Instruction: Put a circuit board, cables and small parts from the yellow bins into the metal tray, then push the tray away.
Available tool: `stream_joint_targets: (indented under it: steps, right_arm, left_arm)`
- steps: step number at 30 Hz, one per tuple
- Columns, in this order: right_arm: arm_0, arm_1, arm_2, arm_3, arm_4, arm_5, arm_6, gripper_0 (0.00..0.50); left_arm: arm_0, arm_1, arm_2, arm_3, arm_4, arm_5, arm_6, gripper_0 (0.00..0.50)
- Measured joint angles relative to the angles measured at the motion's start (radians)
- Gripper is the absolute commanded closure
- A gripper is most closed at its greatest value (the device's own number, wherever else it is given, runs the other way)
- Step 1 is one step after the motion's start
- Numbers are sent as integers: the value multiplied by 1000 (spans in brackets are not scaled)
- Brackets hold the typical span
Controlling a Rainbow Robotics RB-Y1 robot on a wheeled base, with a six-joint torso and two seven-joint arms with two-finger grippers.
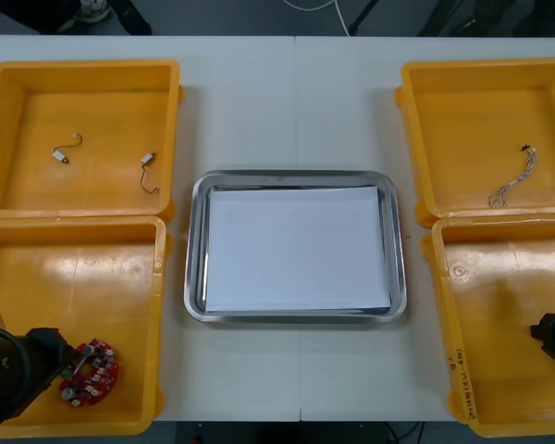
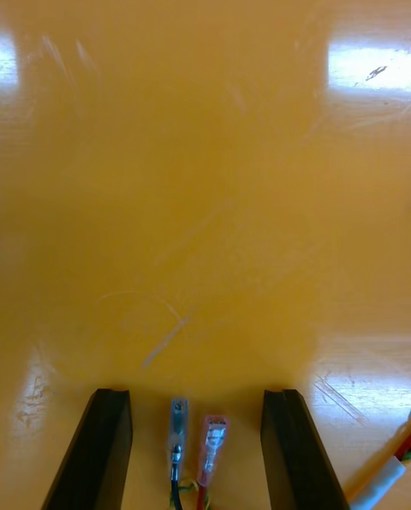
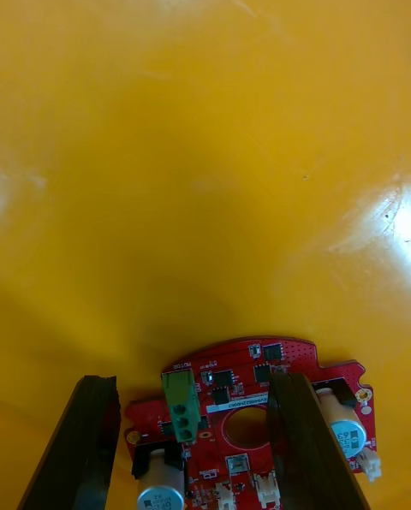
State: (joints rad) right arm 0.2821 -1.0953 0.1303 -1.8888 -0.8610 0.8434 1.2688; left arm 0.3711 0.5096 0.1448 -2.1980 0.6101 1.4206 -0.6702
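Print on circuit board (image 3: 241, 392) between jaws of left gripper (image 3: 190, 380) is partly legible.

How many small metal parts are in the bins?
2, both in the far left yellow bin: one part left of centre, one near its right wall. Others may be hidden.

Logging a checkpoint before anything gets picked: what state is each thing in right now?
Metal tray: white inside, nothing loaded.
Circuit board: flat in near left bin, ungripped.
Left gripper: open, over the board.
Right gripper: open in near right bin.
Cable ends: lying between its fingers, ungripped.
Small metal parts: loose, far left bin.
Blue and white cable: loose, far right bin.
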Motion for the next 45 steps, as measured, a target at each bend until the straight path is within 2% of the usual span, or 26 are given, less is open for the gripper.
stream_joint_targets:
  steps: [2,4,7,11,21,22,23,24,28,38,45]
  right_arm:
    - [0,0,0,0,1,-1,0,197]
    - [0,0,0,0,1,-2,0,309]
    - [0,0,0,1,1,-2,0,406]
    - [0,0,0,3,1,-2,0,500]
    - [0,0,0,6,1,-9,0,500]
    - [0,0,0,6,1,-9,0,500]
    - [0,0,0,6,1,-9,0,500]
    - [0,0,0,6,1,-8,-1,500]
    - [-4,0,-1,3,1,17,-6,500]
    - [-9,0,-83,-92,-1,268,-9,500]
    - [-9,0,-163,-158,-11,386,-15,500]
  left_arm:
    - [3,0,0,1,-1,-1,0,0]
    - [8,0,-1,1,-5,-7,0,0]
    - [14,0,-4,2,-8,-15,0,0]
    - [16,0,-10,3,-10,-19,0,0]
    - [18,0,-26,3,-23,-26,0,7]
    - [19,0,-26,3,-23,-26,0,152]
    - [19,0,-26,3,-24,-26,0,258]
    - [19,0,-27,3,-26,-26,0,498]
    - [19,0,-30,4,-28,-27,0,500]
    - [20,0,-31,4,-29,-31,0,500]
    - [20,0,-31,4,-29,-31,0,500]
